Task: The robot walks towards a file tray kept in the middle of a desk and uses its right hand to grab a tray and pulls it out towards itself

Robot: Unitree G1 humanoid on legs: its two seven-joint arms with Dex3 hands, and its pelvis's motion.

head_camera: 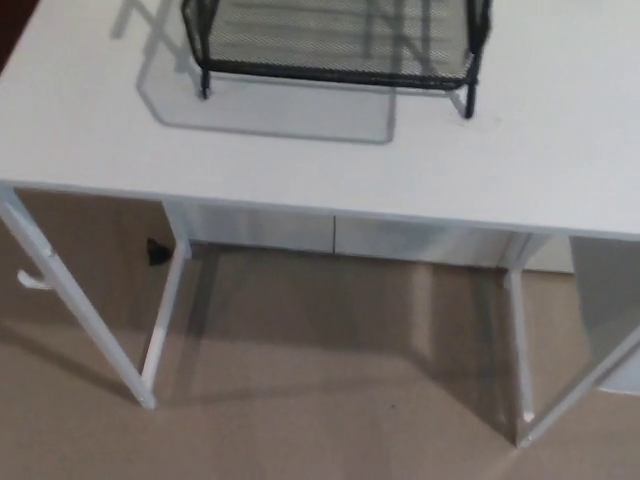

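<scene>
White desk (300, 165) filling the upper view, tan floor (320, 400) showing beneath it.
Sitting at the desk's far middle is a black mesh file tray (335, 40), its top cut off by the frame and its shadow falling toward the near edge. Neither robot hand is showing, so finger state cannot be told.

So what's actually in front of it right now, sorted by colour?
Black: 2, the mesh file tray and a small object on the floor.
White: 2, the desk and a small item by its left leg.
Total: 4.
</scene>
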